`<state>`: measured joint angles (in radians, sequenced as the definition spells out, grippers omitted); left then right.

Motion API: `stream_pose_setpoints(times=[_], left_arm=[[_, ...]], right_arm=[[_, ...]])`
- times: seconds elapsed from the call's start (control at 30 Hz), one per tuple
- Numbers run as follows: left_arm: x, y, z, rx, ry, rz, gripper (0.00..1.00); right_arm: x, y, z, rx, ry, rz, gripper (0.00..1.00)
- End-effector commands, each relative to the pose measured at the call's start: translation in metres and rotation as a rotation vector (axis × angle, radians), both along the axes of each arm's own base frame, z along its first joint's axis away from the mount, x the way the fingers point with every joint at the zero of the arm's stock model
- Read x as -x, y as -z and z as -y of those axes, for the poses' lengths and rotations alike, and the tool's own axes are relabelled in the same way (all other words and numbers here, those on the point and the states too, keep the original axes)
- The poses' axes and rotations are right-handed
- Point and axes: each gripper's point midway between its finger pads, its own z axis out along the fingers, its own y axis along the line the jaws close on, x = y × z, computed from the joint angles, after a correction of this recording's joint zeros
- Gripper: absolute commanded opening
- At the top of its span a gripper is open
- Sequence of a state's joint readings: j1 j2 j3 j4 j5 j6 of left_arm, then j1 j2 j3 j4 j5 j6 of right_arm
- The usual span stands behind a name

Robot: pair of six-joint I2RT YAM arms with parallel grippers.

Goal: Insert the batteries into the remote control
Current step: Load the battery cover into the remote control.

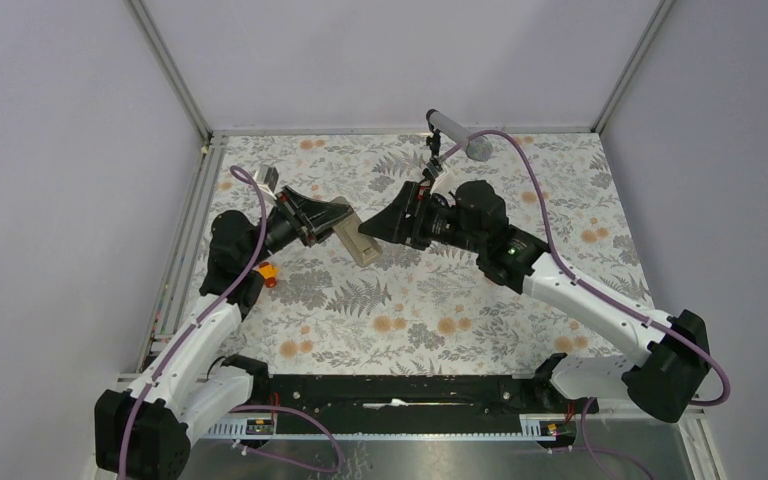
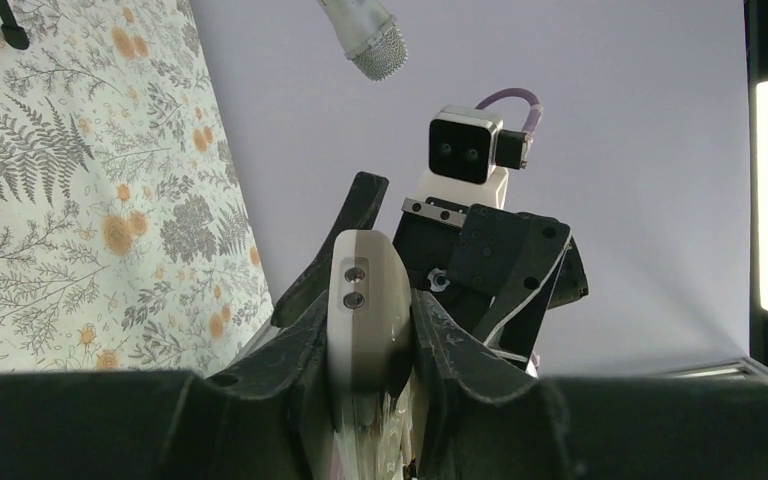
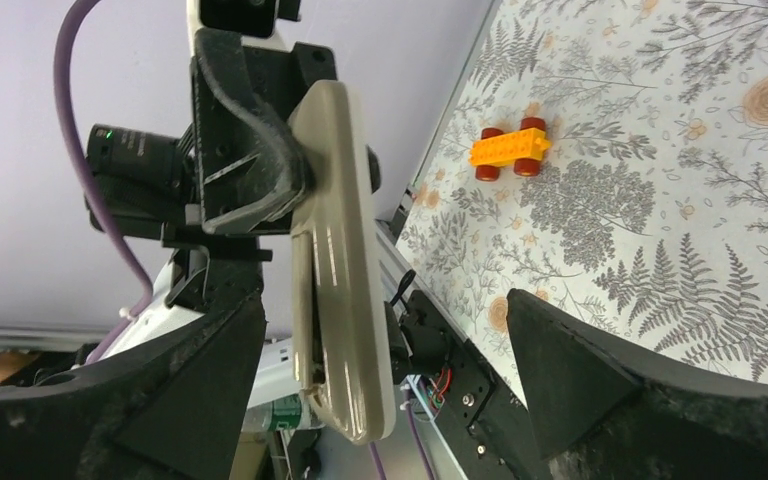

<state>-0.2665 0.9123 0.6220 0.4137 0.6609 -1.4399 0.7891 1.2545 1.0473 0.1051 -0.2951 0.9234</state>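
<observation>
The remote control (image 1: pixel 360 245) is a beige-grey oblong held in the air over the mat, tilted, with its back showing. My left gripper (image 1: pixel 326 222) is shut on its upper part. In the left wrist view the remote (image 2: pixel 368 290) sits clamped between my left gripper's (image 2: pixel 370 305) jaws. My right gripper (image 1: pixel 378 228) is open, right beside the remote's other side. In the right wrist view its jaws (image 3: pixel 385 320) stand wide on either side of the remote's lower end (image 3: pixel 345 300) without touching it. The batteries are not visible in any view.
An orange toy car (image 1: pixel 268 272) lies on the floral mat near the left arm; it also shows in the right wrist view (image 3: pixel 508 148). A grey microphone (image 1: pixel 458 134) hangs over the back of the mat. Metal rails edge the mat on the left.
</observation>
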Motion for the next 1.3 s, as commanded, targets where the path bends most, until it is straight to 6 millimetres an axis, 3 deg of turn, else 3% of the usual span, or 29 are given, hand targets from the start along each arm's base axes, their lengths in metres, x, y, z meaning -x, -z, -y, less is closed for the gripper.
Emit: stream_pose_setpoints(times=[0.0, 0.13, 0.43, 0.93, 1.1, 1.27], left_arm=[[0.008, -0.019, 0.001, 0.017, 0.033, 0.11, 0.0], [0.01, -0.024, 0.001, 0.035, 0.044, 0.127, 0.0], [0.022, -0.034, -0.001, 0.052, 0.055, 0.25, 0.0], [0.035, -0.051, -0.001, 0.073, 0.044, 0.394, 0.0], [0.034, -0.051, -0.001, 0.077, 0.041, 0.39, 0.0], [0.036, -0.056, -0.002, 0.104, 0.044, 0.411, 0.0]], right_arm=[[0.017, -0.02, 0.0, -0.052, -0.095, 0.074, 0.97], [0.027, -0.012, 0.001, -0.04, -0.15, 0.102, 0.9], [0.027, -0.002, -0.006, -0.069, -0.17, 0.044, 0.63], [0.027, 0.024, -0.018, -0.033, -0.218, -0.058, 0.6], [0.024, 0.025, -0.019, -0.008, -0.221, -0.043, 0.43], [0.023, 0.028, -0.023, -0.032, -0.221, -0.061, 0.37]])
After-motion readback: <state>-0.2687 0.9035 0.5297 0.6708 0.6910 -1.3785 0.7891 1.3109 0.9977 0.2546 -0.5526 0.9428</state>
